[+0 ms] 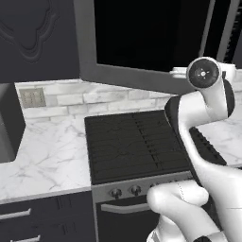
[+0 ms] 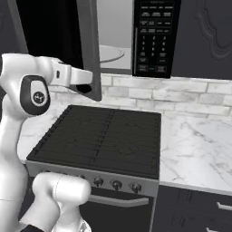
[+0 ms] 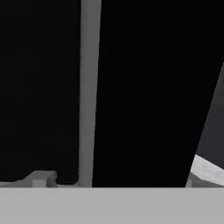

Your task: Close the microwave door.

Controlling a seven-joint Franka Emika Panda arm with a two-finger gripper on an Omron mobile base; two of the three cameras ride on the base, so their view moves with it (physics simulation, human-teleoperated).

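Note:
The microwave door (image 1: 142, 42) stands swung out over the stove, a grey frame around black glass. In the right base view the microwave door (image 2: 90, 45) shows its broad face, black glass in a grey frame. Behind it the microwave (image 2: 115, 31) shows its light cavity, the white turntable (image 2: 111, 54) and the black button panel (image 2: 154, 36). My gripper (image 2: 87, 86) is at the door's lower edge, on its outer face. In the hand view the gripper (image 3: 116, 181) is open, tips wide apart, right up against the black glass and a grey frame strip (image 3: 89, 87).
A black stove (image 1: 132, 142) with knobs lies directly below the door. White marble counter (image 2: 199, 145) runs on both sides, with a brick backsplash (image 1: 94, 99) behind. Dark embossed cabinet doors (image 1: 33, 33) hang beside the microwave. A dark box (image 1: 7, 123) stands at the far left.

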